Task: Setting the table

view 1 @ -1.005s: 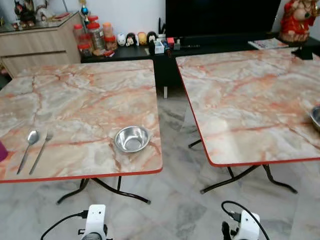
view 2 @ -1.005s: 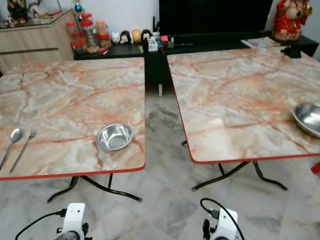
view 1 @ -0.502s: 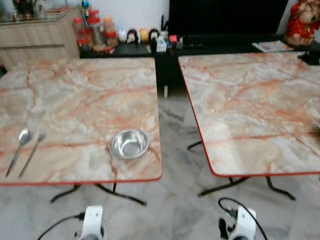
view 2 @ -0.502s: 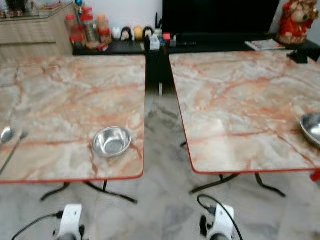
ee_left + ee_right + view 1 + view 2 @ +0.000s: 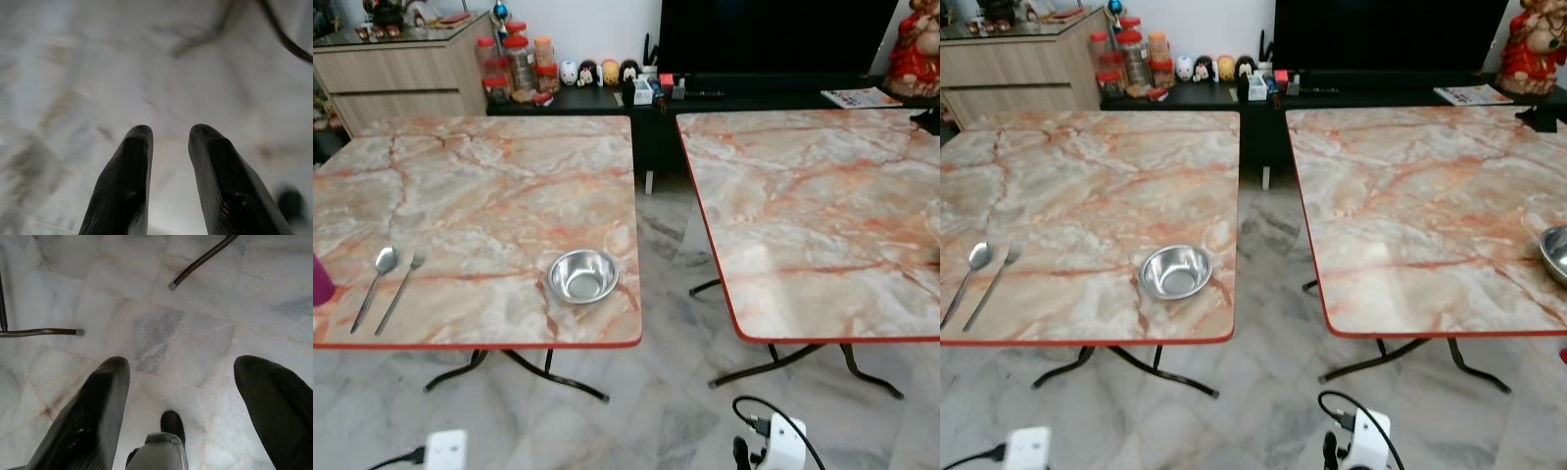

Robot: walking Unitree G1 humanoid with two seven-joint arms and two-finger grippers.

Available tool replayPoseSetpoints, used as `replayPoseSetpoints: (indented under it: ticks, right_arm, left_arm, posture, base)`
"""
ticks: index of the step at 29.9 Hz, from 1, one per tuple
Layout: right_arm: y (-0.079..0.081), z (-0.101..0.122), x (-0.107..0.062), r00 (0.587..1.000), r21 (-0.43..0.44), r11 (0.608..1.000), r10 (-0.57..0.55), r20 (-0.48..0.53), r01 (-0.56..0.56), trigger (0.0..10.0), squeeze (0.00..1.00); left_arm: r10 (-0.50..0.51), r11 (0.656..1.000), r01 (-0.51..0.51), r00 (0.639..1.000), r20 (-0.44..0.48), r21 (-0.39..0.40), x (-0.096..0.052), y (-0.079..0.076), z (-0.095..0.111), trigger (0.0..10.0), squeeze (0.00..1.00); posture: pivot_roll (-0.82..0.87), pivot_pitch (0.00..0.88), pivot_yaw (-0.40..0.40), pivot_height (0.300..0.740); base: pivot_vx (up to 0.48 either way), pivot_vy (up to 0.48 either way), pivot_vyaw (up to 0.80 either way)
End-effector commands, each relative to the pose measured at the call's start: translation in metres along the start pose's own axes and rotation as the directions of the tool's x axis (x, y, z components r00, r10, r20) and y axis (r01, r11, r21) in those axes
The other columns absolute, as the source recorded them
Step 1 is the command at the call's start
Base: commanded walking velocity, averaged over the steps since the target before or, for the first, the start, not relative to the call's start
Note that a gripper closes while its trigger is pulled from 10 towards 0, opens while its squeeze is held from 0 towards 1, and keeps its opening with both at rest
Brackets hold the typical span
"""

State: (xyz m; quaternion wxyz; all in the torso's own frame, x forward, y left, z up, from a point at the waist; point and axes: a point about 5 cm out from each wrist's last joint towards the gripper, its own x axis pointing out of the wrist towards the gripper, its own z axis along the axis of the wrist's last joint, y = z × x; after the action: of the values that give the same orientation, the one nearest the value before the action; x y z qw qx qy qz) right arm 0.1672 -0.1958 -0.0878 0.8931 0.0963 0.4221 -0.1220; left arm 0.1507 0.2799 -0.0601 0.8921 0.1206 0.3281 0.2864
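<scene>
Head view: steel bowl sits near the left table's front edge, spoon and fork farther left. Left wrist: left gripper slightly parted, empty, over floor. Right wrist: right gripper wide open, empty.

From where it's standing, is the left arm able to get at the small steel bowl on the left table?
Probably yes. The left pincer hangs low over the floor, below the table edge. The bowl sits near the front right corner with nothing around it, so raising and reaching forward may do.
</scene>
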Motion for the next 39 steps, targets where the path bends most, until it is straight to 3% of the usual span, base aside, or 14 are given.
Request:
replayPoseSetpoints:
  ticks: [1,5,6,8,9,12,13,18,22,25,28,31,32,39]
  right_arm:
    - [0.004,0.002,0.001,1.000,-0.014,1.000,0.018,-0.001,-0.018,10.0,0.00]
    - [0.008,0.002,0.001,0.999,-0.040,0.999,0.037,-0.009,-0.037,10.0,0.00]
    - [0.008,0.002,0.001,0.999,-0.043,0.998,0.040,-0.010,-0.040,10.0,0.00]
    - [0.009,0.003,0.002,0.999,-0.044,0.998,0.041,-0.010,-0.041,10.0,0.00]
    - [0.010,0.004,0.002,0.999,-0.049,0.998,0.046,-0.010,-0.046,10.0,0.00]
    - [0.011,0.005,0.002,0.999,-0.048,0.998,0.048,-0.007,-0.048,10.0,0.00]
    - [0.011,0.005,0.002,0.999,-0.046,0.998,0.048,-0.005,-0.048,10.0,0.00]
    - [0.011,0.006,0.002,0.999,-0.038,0.998,0.042,-0.001,-0.042,10.0,0.00]
    - [0.009,0.004,0.002,0.999,-0.037,0.999,0.037,-0.005,-0.038,10.0,0.00]
    - [0.009,0.003,0.002,0.999,-0.038,0.999,0.037,-0.008,-0.037,10.0,0.00]
    - [0.009,0.003,0.002,0.999,-0.036,0.999,0.034,-0.007,-0.035,10.0,0.00]
    - [0.009,0.006,0.002,1.000,-0.024,0.999,0.029,0.001,-0.029,10.0,0.00]
    - [0.009,0.007,0.003,1.000,-0.017,1.000,0.027,0.006,-0.027,10.0,0.00]
    - [0.009,0.008,0.003,1.000,-0.015,1.000,0.025,0.008,-0.025,10.0,0.00]
  left_arm:
    - [0.083,0.996,-0.081,0.992,0.097,-0.025,0.005,0.014,0.016,10.0,0.00]
    - [0.155,0.986,-0.168,0.931,0.330,0.011,0.010,0.031,0.056,10.0,0.00]
    - [0.151,0.978,-0.199,0.882,0.447,0.061,0.010,0.033,0.079,10.0,0.00]
    - [0.143,0.969,-0.224,0.849,0.509,0.101,0.009,0.033,0.092,10.0,0.00]
    - [0.131,0.927,-0.328,0.738,0.662,0.182,0.005,0.032,0.128,10.0,0.00]
    - [0.136,0.898,-0.407,0.614,0.777,0.165,-0.004,0.030,0.164,10.0,0.00]
    - [0.120,0.891,-0.430,0.535,0.836,0.147,-0.012,0.025,0.189,10.0,0.00]
    - [0.011,0.923,-0.361,0.367,0.930,0.132,-0.036,-0.005,0.243,10.0,0.00]
    - [-0.195,0.922,-0.283,0.246,0.950,0.262,-0.060,-0.052,0.267,10.0,0.00]
    - [-0.273,0.941,-0.134,0.241,0.932,0.310,-0.073,-0.081,0.275,10.0,0.00]
    - [-0.322,0.947,0.091,0.310,0.895,0.309,-0.077,-0.103,0.279,10.0,0.00]
    - [-0.448,0.894,0.187,0.312,0.838,0.408,-0.081,-0.126,0.283,10.0,0.00]
    - [-0.470,0.878,0.287,0.351,0.810,0.384,-0.080,-0.133,0.288,10.0,1.00]
    - [-0.569,0.790,0.510,0.401,0.718,0.341,-0.077,-0.142,0.303,10.0,1.00]
  posture:
    - [0.06,0.000,-0.023,0.740]
    - [0.08,0.000,-0.033,0.740]
    - [0.09,0.000,-0.037,0.740]
    - [0.09,0.000,-0.038,0.740]
    - [0.09,0.000,-0.034,0.740]
    - [0.08,0.000,-0.031,0.740]
    - [0.08,0.000,-0.026,0.740]
    - [0.06,0.000,-0.012,0.740]
    - [0.05,0.000,-0.008,0.740]
    - [0.04,0.000,-0.005,0.740]
    - [0.03,0.000,0.004,0.740]
    - [0.02,0.000,0.003,0.740]
    - [0.02,0.000,0.001,0.740]
    - [0.03,0.000,-0.003,0.740]
  base:
    - [0.000,0.000,0.00]
    - [0.000,0.000,0.00]
    - [0.000,0.000,0.00]
    - [0.000,0.000,0.00]
    - [0.000,0.000,0.00]
    - [0.000,0.000,0.00]
    - [0.000,0.000,0.00]
    - [0.000,0.000,0.00]
    - [0.000,0.000,0.00]
    - [0.000,0.000,0.00]
    - [0.000,0.000,0.00]
    - [0.000,0.000,0.00]
    - [0.000,0.000,0.00]
    - [0.000,0.000,0.00]
